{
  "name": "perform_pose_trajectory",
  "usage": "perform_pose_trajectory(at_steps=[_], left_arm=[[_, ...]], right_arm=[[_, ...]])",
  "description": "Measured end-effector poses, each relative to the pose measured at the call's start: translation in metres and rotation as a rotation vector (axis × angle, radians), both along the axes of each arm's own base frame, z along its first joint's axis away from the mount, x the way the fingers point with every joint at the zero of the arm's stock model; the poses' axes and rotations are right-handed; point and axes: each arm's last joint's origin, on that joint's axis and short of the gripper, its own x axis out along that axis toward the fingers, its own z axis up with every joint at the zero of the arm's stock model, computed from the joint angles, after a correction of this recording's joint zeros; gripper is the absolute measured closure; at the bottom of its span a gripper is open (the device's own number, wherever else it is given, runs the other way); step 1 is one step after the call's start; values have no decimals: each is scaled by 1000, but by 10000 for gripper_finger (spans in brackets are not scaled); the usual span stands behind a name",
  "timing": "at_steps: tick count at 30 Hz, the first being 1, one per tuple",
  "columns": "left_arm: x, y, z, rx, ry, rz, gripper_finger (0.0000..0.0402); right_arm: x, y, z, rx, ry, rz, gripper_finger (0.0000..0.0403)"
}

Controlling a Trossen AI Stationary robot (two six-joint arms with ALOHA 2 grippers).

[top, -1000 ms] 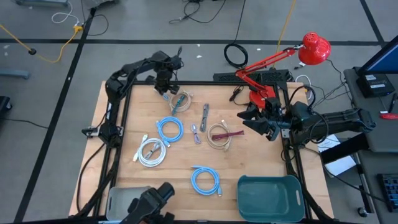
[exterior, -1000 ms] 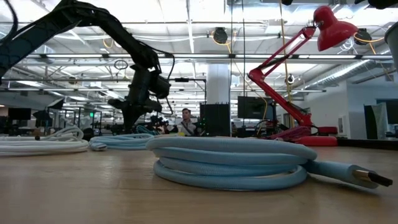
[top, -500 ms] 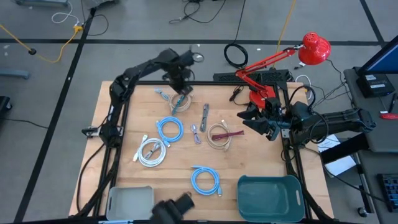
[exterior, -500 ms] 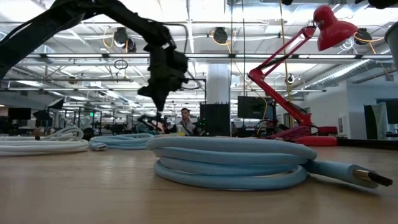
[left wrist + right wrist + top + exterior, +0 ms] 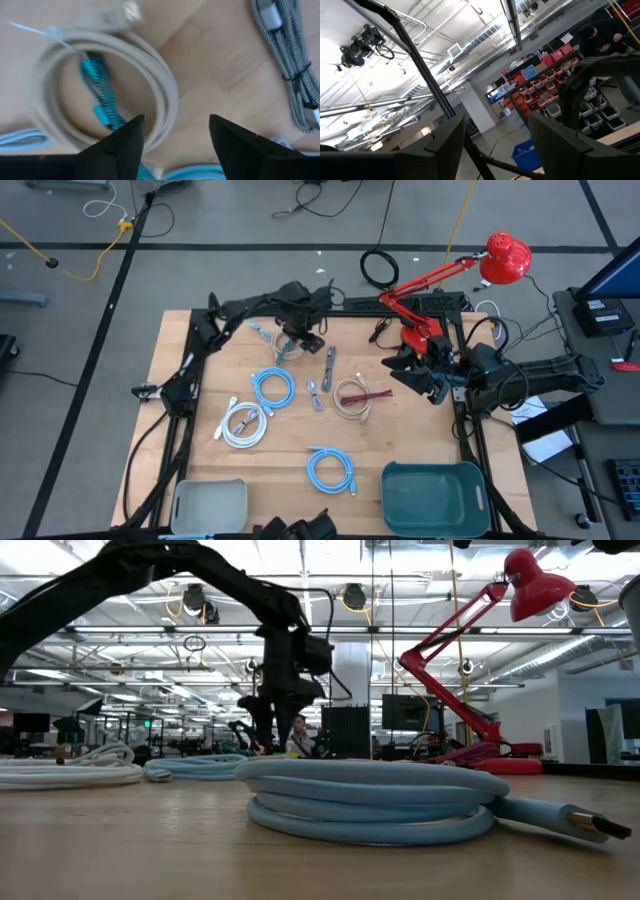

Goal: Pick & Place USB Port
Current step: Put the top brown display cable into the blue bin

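The left hand (image 5: 306, 332) hung over the far part of the wooden table (image 5: 190, 395), its two dark fingers (image 5: 122, 145) spread apart with nothing between them. Directly below it lay a beige cable coil (image 5: 107, 85) wound around a teal braided cable (image 5: 100, 110), with its USB plug (image 5: 131, 11) lying at the coil's edge; in the high view this bundle (image 5: 285, 346) sat just beside the hand. A grey braided cable (image 5: 290, 75) lay nearby on the bare wood. Nearer the middle of the table sat a blue cable coil (image 5: 272, 388), a white cable coil (image 5: 243, 423), a second blue coil (image 5: 330, 470) close to the near edge, and a tan coil with a maroon band (image 5: 353, 396). A grey bin (image 5: 208, 504) and a teal bin (image 5: 435, 495) stood at the near edge. The right hand (image 5: 408, 375) waited at the table's right side below the red lamp (image 5: 505, 258), fingers (image 5: 445, 145) parted and empty, raised toward the room
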Motion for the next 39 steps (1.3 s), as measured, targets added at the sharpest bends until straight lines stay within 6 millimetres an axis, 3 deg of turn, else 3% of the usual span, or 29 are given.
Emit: perform_pose_trajectory(at_steps=[9,13,18,22,24,28,36,39], left_arm=[[8,0,-32,6,74,-16,167],[11,-1,-43,-10,77,-25,230],[15,-4,-46,-38,50,-28,365],[16,-6,-38,-60,14,-33,369],[15,-9,-25,-54,-25,-48,369],[12,-10,21,-39,-203,-44,369],[8,-11,116,-17,-739,-4,369],[10,-9,137,-41,-895,-1,369]], right_arm=[[-1,5,1,23,-5,38,190],[-1,7,1,23,-8,47,190],[-1,7,1,22,-8,45,190],[-1,7,1,21,-8,45,190],[-1,6,1,22,-8,44,190],[-1,6,1,34,-8,19,190],[-1,6,1,39,-7,20,190],[-1,6,1,44,-7,22,190]])
